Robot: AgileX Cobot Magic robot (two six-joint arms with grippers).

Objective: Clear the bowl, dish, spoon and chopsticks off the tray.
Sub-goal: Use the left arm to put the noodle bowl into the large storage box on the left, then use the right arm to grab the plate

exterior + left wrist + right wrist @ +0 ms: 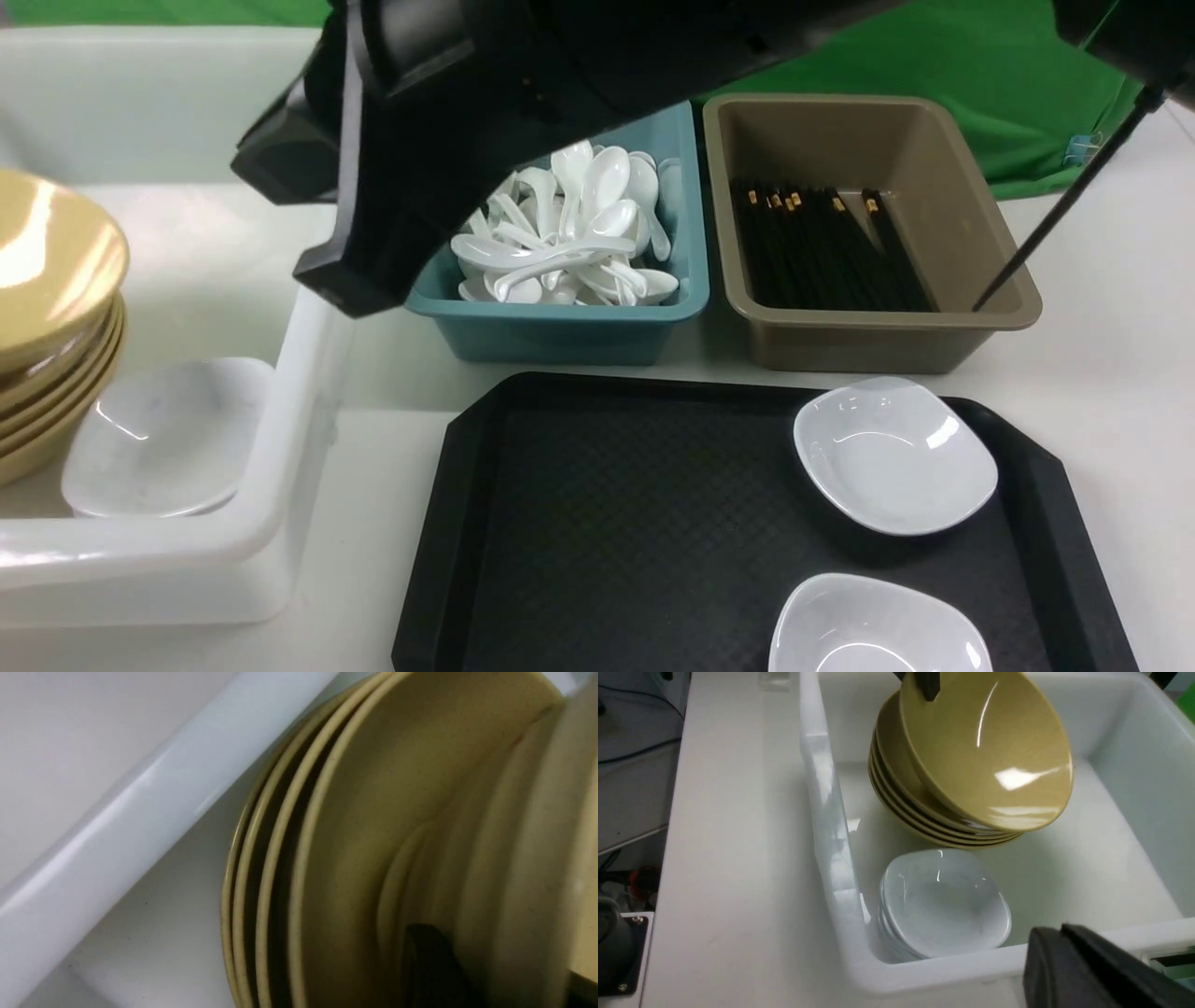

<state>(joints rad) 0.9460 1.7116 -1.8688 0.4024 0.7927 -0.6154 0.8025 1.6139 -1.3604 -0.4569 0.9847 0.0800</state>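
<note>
The top mustard bowl (985, 751) leans tilted on a stack of like bowls (51, 308) inside the white tub. My left gripper (497, 952) straddles its rim with the jaws parted, one finger (430, 961) inside the bowl. The black tray (607, 523) carries two white dishes (892, 457) (878, 635). At the upper right a thin black cable tie end slants down from my right arm, its tip over the brown bin. My right gripper (1057, 928) has its fingers pressed together. Spoons (569, 233) fill the teal bin.
The white tub (299, 392) stands left of the tray and also holds stacked white dishes (163, 439). Beyond the tray, the teal bin (560, 331) and the brown bin (887, 331) of chopsticks (822, 252) sit side by side. My right arm (420, 140) fills the upper left.
</note>
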